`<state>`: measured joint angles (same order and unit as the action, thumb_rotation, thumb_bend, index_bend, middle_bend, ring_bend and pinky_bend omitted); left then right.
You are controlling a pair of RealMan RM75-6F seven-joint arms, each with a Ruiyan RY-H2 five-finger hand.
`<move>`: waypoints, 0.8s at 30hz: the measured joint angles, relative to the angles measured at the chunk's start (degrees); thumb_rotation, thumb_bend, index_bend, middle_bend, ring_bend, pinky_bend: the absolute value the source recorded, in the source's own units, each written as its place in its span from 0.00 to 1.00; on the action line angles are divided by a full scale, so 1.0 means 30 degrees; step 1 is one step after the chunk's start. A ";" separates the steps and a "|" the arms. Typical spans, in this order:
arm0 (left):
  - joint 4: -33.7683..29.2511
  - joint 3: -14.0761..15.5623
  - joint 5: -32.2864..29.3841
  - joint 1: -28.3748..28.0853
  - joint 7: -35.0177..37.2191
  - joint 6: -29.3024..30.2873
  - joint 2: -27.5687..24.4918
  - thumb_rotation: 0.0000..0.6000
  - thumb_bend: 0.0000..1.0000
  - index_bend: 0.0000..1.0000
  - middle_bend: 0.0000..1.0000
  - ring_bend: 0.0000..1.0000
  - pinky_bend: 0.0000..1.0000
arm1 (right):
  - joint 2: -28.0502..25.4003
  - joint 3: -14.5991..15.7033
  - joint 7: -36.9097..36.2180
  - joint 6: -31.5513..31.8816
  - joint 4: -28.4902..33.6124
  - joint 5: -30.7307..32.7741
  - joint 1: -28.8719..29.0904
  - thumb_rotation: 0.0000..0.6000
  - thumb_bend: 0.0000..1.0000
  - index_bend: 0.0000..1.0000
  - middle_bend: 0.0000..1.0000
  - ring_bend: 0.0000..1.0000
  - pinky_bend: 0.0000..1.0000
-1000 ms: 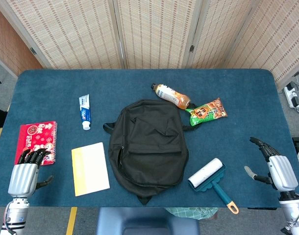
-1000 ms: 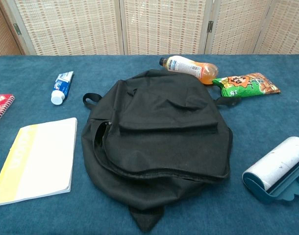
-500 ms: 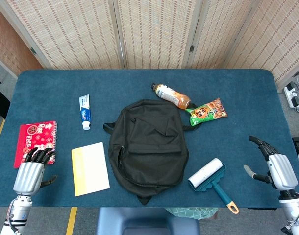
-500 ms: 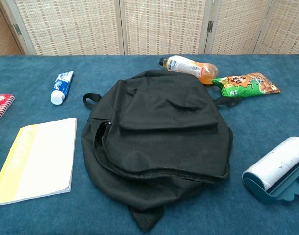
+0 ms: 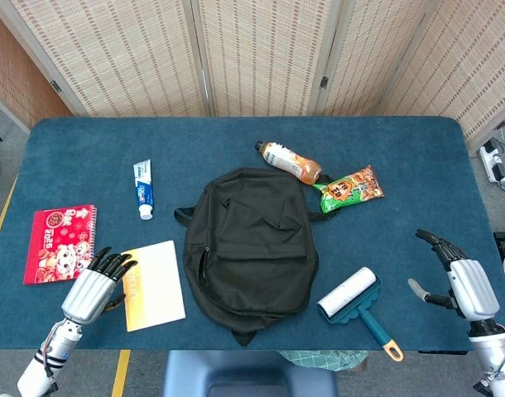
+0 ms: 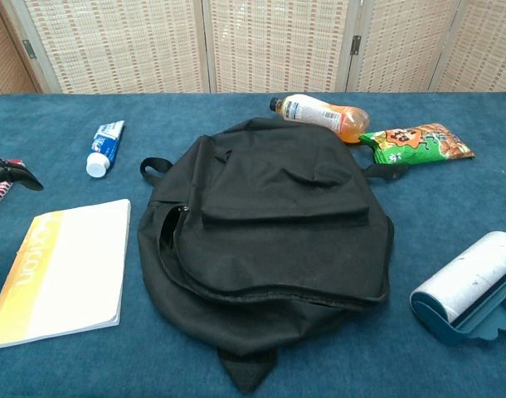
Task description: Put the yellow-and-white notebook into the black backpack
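The yellow-and-white notebook (image 5: pixel 154 284) (image 6: pixel 64 271) lies flat on the blue table, left of the black backpack (image 5: pixel 249 246) (image 6: pixel 270 231). The backpack lies flat mid-table with its zipper partly undone along the left side. My left hand (image 5: pixel 93 286) hovers at the notebook's left edge, fingers spread and holding nothing; in the chest view only its fingertips (image 6: pixel 6 169) show at the left border. Near the table's right front edge my right hand (image 5: pixel 461 277) is open and empty, and it does not appear in the chest view.
A red spiral notebook (image 5: pixel 59 242) lies far left, a toothpaste tube (image 5: pixel 143 189) behind the yellow notebook. A drink bottle (image 5: pixel 290 162) and a snack bag (image 5: pixel 349 188) sit behind the backpack. A lint roller (image 5: pixel 356 305) lies at the front right.
My left hand has moved right and down from beside the red notebook to the yellow notebook's left edge, entering the chest view. The right hand has barely shifted.
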<state>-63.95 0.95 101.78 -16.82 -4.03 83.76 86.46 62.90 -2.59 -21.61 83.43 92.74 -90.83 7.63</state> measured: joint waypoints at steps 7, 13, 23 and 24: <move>0.2529 0.0531 0.0472 -0.0393 0.1009 0.0231 0.0919 1.00 0.26 0.24 0.27 0.25 0.18 | 0.0065 0.0058 -0.0025 -0.0019 -0.0011 -0.0113 0.0076 1.00 0.31 0.15 0.21 0.21 0.28; 0.3941 0.1099 0.0437 -0.0010 0.1363 0.0564 0.1146 1.00 0.26 0.24 0.27 0.25 0.18 | 0.0056 0.0074 -0.0029 -0.0089 0.0034 -0.0062 0.0118 1.00 0.31 0.15 0.21 0.21 0.28; 0.6342 0.1765 0.0273 0.0566 0.2333 0.0852 0.2065 1.00 0.26 0.24 0.27 0.25 0.18 | -0.0065 0.0068 0.0205 -0.0102 0.0368 -0.0113 0.0204 1.00 0.31 0.15 0.21 0.21 0.28; 0.6577 0.1818 0.0248 0.0614 0.2440 0.0874 0.2253 1.00 0.26 0.24 0.27 0.25 0.18 | -0.0081 0.0071 0.0229 -0.0101 0.0399 -0.0104 0.0201 1.00 0.31 0.15 0.21 0.21 0.28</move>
<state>-44.22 6.40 102.52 -14.98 3.29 86.38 93.22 62.66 -2.38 -20.92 83.13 93.94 -91.14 8.23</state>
